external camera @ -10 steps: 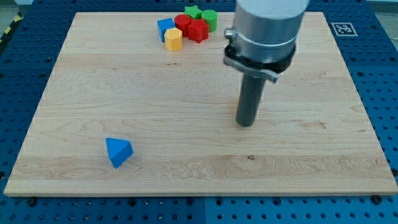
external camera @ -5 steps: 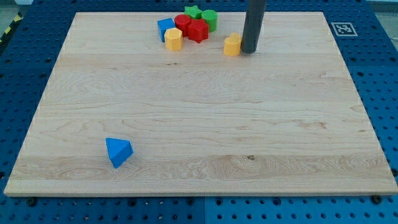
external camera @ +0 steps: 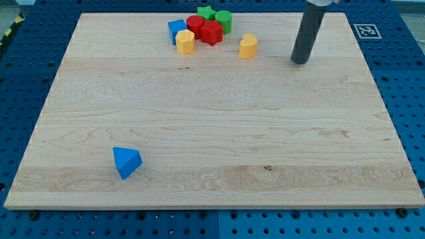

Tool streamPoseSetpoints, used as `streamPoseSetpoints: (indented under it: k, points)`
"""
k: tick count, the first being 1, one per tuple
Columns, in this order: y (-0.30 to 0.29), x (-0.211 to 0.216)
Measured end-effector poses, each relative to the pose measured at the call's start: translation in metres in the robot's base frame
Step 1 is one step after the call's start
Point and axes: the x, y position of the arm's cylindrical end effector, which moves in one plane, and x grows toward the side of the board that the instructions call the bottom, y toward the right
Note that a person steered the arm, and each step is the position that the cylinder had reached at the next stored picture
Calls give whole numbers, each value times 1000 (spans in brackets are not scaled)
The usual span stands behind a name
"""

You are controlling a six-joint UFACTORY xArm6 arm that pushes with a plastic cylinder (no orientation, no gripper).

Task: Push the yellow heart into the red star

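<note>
In the camera view, the tip (external camera: 300,62) stood on the wooden board (external camera: 212,133) toward the view's top right, clear of every block, and being a bare rod it had no jaws to open or close. The yellow heart (external camera: 248,46) lay to the tip's left and slightly toward the view's top, apart from it, while the red star (external camera: 212,32) sat further left again, just beyond the heart, in a cluster with what looked like a red cylinder (external camera: 195,25), a blue block (external camera: 176,30), a yellow block (external camera: 185,42) and two green blocks (external camera: 223,20). Tip, heart and star thus lay roughly in one line, so a leftward push seemed called for.
</note>
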Motion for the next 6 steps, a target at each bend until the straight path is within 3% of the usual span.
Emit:
streamPoseSetpoints:
  k: [5, 6]
  points:
    - [-146, -36]
    - [-158, -23]
